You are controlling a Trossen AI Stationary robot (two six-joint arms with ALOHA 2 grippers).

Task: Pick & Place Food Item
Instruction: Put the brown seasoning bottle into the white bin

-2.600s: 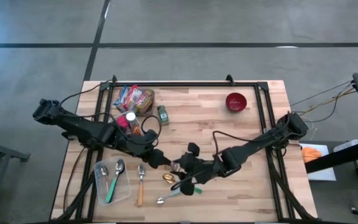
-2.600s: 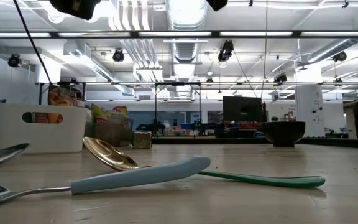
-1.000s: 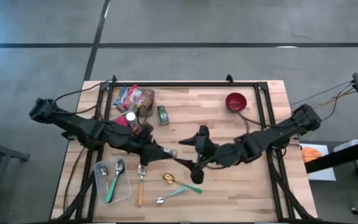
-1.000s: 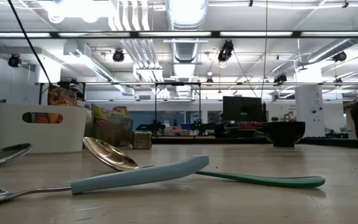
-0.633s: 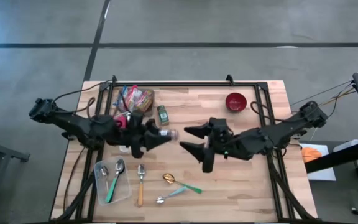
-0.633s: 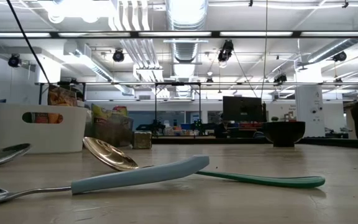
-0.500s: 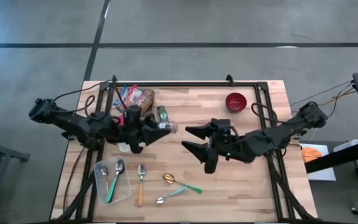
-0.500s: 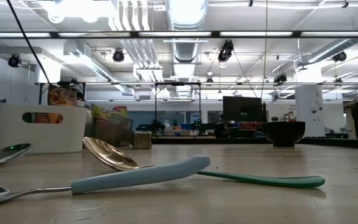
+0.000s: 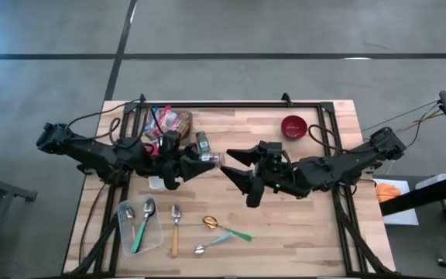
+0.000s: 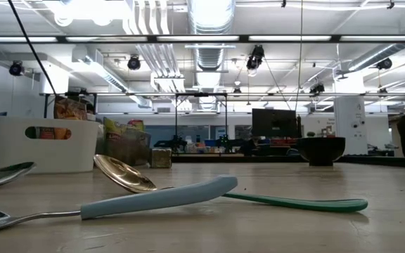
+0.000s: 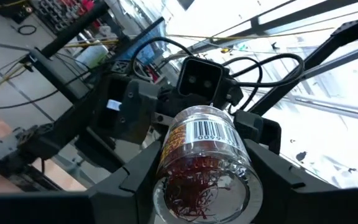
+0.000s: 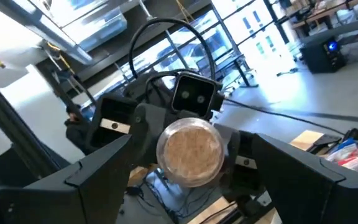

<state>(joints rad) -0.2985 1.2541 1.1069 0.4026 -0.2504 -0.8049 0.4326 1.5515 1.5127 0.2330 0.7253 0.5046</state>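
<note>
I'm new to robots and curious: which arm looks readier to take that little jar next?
The right, probably. The left hand grips the jar, holding it out; the right hand faces it with fingers spread wide, so it seems set to receive it.

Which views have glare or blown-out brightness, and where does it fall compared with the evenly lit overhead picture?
High view: even light on the table, no glare. Low view: ceiling strip lights glare white; the gold spoon shines. Left wrist view: the bright background washes out behind the jar in the left gripper. Right wrist view: bright windows beyond the open right gripper.
</note>
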